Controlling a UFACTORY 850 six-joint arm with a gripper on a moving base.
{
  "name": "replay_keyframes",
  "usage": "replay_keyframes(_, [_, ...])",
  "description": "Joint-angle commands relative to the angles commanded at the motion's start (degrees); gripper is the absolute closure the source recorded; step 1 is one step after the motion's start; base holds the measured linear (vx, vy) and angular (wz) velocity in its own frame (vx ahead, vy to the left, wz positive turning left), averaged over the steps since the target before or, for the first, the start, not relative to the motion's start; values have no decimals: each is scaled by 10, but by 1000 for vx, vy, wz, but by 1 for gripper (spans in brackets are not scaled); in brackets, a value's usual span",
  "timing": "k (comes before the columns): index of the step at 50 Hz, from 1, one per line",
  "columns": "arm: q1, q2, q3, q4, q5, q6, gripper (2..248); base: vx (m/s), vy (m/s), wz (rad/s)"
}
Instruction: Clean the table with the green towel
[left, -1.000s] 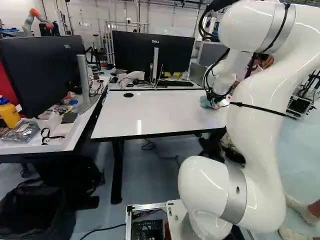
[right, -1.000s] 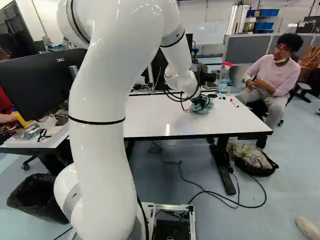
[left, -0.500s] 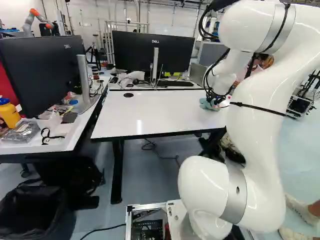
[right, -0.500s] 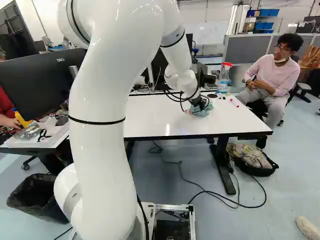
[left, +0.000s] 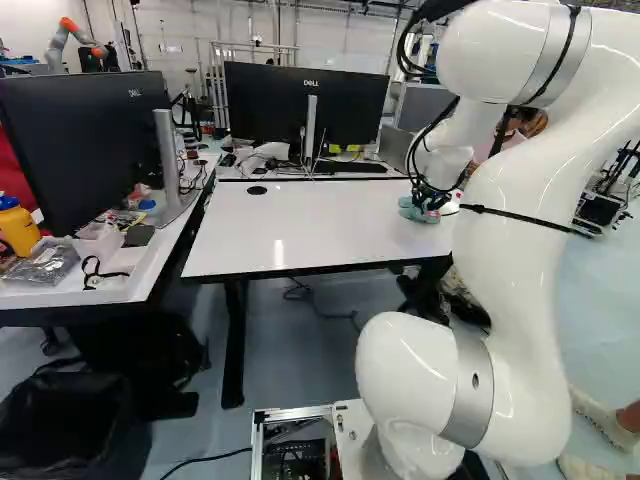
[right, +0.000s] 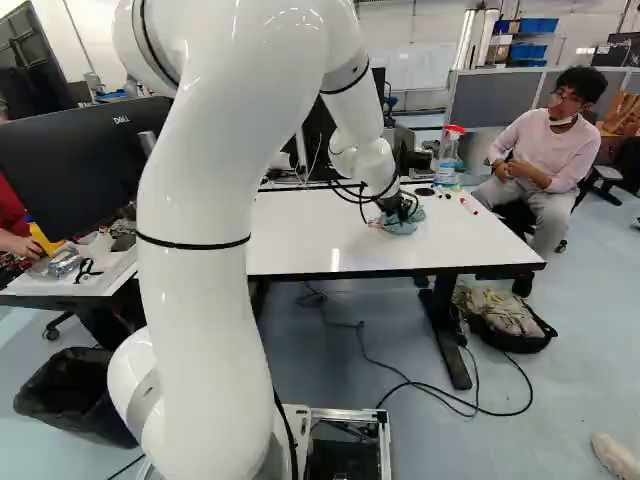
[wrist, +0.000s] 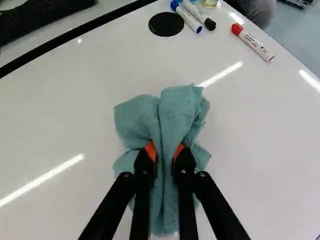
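In the right base view my gripper (right: 400, 208) is low over the right part of the white table (right: 310, 230), at the green towel (right: 405, 224). The wrist view shows the gripper (wrist: 165, 152) with both orange pads pressing a bunched fold of the blue-green towel (wrist: 177, 112) from two sides. The cloth spreads out around the fingers and rests on the tabletop (wrist: 65, 120). In the left base view the towel (left: 418, 212) shows beside the arm, near the table's right side.
A red marker (wrist: 252, 44), a blue marker (wrist: 187, 17) and a black one (wrist: 199, 13) lie past the towel near a black disc (wrist: 166, 24). A spray bottle (right: 449, 158) stands at the back edge. Monitors (left: 305, 103) stand behind. A person sits right of the table. Another robot (left: 70, 38) stands far back.
The gripper and the towel have shifted slightly over the tabletop, and the towel's folds look a little different. The base has not moved.
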Motion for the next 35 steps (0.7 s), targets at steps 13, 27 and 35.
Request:
replay_keyframes(13, [0,0,0,0,9,0,195,0,0,0])
replay_keyframes(27, [0,0,0,0,9,0,195,0,0,0])
replay_keyframes(35, [2,-2,-3,0,9,0,195,0,0,0])
